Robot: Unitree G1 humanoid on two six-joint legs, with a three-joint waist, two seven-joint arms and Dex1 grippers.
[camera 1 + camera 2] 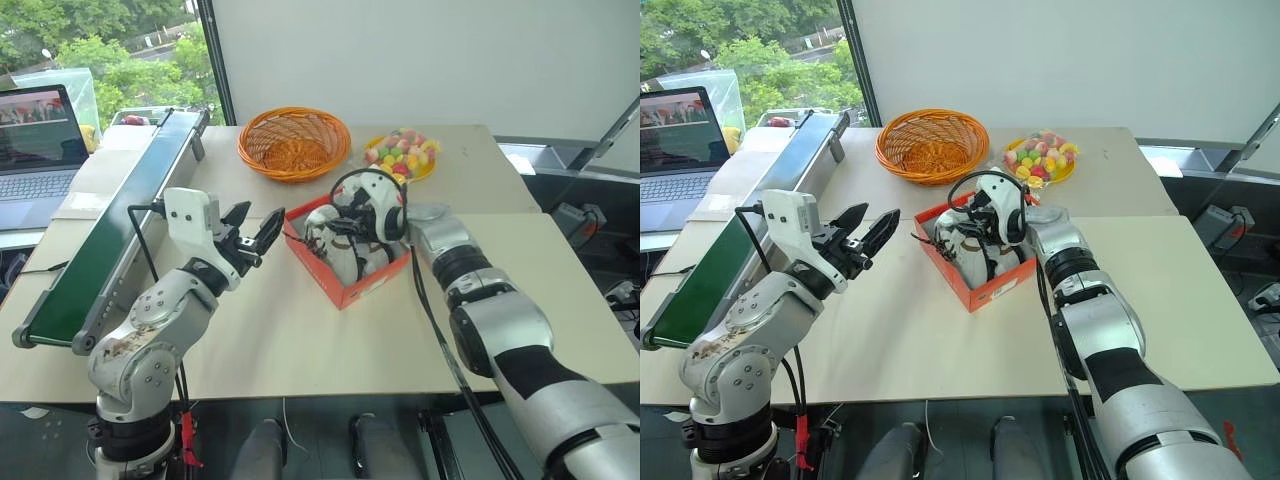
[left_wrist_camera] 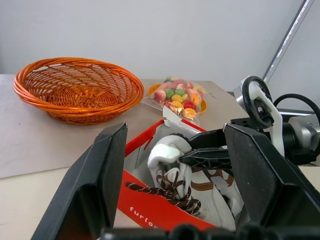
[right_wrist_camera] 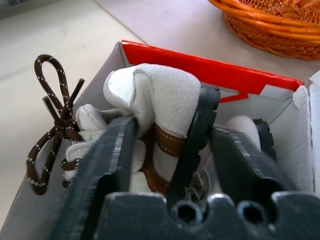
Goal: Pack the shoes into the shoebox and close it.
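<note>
My right arm reaches forward and slightly down across the table, wrist bent so that my right gripper [image 3: 170,150] dips into the shoebox [image 1: 345,285], the landmark for everything here. The red-orange box sits open on the table, and both shoes [image 1: 345,245] lie inside it, one on its side with its dark sole turned toward the other. My right fingers [image 3: 107,165] stand apart on either side of that shoe's heel and sole; the left finger looks to be touching the suede, though I cannot be sure it is pressing. A loop of dark lace [image 3: 52,125] spills over the box wall. My left arm is bent at the elbow, its gripper [image 1: 252,232] raised just left of the box, apart from it, fingers spread wide and holding nothing, pointing toward the box. The orange wicker basket [image 1: 294,143] and a bag of sweets [image 1: 401,153] sit beyond the box.
</note>
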